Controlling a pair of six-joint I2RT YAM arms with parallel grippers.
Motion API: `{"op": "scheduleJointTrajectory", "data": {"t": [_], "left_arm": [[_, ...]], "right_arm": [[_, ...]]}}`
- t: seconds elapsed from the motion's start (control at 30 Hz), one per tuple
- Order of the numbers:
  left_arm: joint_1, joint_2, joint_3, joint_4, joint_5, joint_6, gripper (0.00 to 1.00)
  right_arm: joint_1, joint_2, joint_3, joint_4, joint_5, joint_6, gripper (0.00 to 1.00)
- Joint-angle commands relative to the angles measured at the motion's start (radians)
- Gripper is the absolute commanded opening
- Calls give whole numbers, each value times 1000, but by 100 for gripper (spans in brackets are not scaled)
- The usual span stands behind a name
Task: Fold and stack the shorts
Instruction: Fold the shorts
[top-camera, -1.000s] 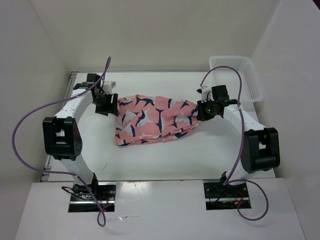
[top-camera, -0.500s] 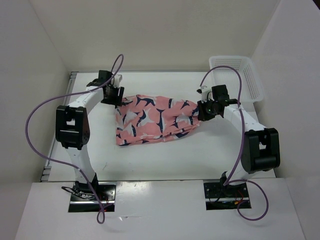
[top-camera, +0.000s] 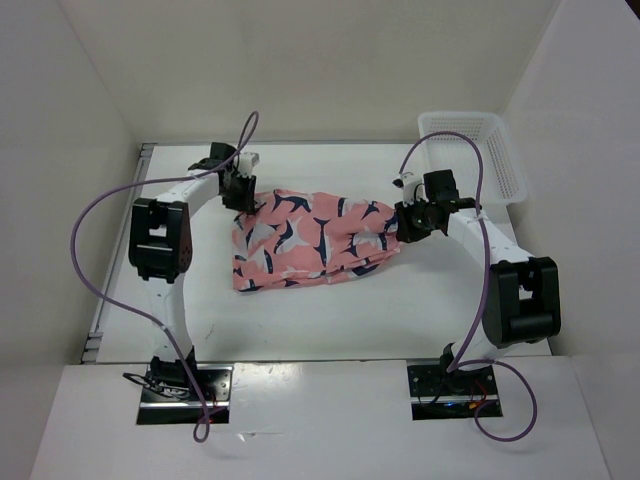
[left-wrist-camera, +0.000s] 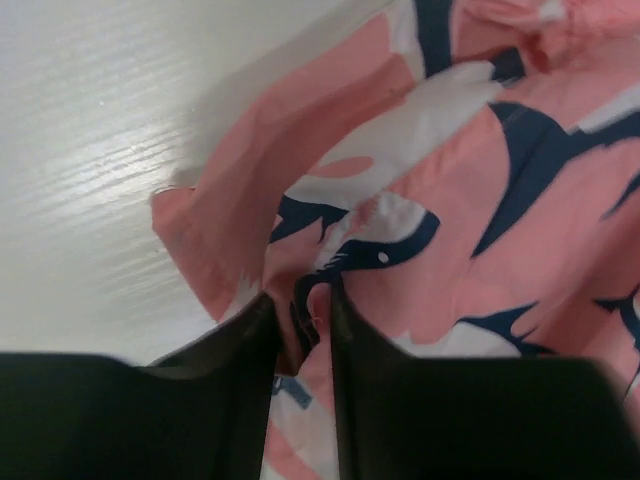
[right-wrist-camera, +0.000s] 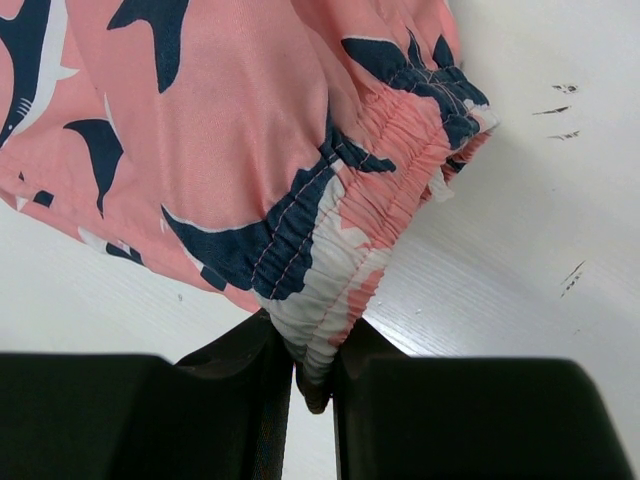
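Observation:
The salmon-pink shorts (top-camera: 310, 240) with navy and white fish shapes lie bunched flat across the middle of the table. My left gripper (top-camera: 243, 196) is at their far left corner. In the left wrist view that left gripper (left-wrist-camera: 303, 312) has its jaws drawn in on a raised fold of the shorts (left-wrist-camera: 450, 200). My right gripper (top-camera: 403, 222) is at the right end. There the right gripper (right-wrist-camera: 313, 365) is shut on the gathered elastic waistband of the shorts (right-wrist-camera: 250, 130), which is pinched between both fingers.
A white plastic mesh basket (top-camera: 480, 150) stands at the far right corner, behind the right arm. White walls enclose the table on three sides. Purple cables loop off both arms. Bare white tabletop (top-camera: 330, 320) lies in front of the shorts.
The left arm swung from the left side of the shorts to their far left corner, and its jaws closed on a fold. The right arm and the shorts stayed put.

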Motion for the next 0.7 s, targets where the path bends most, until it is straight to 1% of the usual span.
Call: {"op": "scheduleJointTrajectory", "data": {"t": [0.0, 0.03, 0.07, 0.1, 0.27, 0.37, 0.43, 0.47, 0.5, 0.53, 0.63, 0.67], "left_arm": [[9, 46, 60, -25, 44, 6, 31], [9, 46, 69, -25, 24, 6, 14], [18, 57, 81, -15, -5, 6, 8], [32, 57, 81, -2, -56, 6, 4], [78, 78, 152, -2, -113, 6, 4], [78, 89, 152, -2, -147, 6, 6], [78, 98, 152, -2, -147, 6, 10], [78, 98, 152, -14, -125, 6, 14], [78, 98, 152, -14, -107, 6, 19], [78, 98, 152, -14, -73, 6, 32], [54, 89, 152, -25, -24, 6, 51], [54, 65, 140, -25, -24, 6, 61]], "right_arm": [[-5, -6, 16, 6, 14, -14, 0], [-5, -6, 16, 6, 14, -14, 0], [-5, -6, 16, 6, 14, -14, 0], [-5, -6, 16, -4, 23, -26, 0], [-5, -6, 5, -13, 44, -67, 0], [-5, -6, 5, -24, 44, -76, 0], [-5, -6, 5, -33, 57, -86, 0], [-5, -6, 5, -33, 57, -86, 0], [-5, -6, 5, -33, 57, -86, 0], [-5, -6, 5, -33, 57, -86, 0], [-5, -6, 15, -33, 32, -75, 0], [-5, -6, 15, -33, 32, -75, 0]]}}
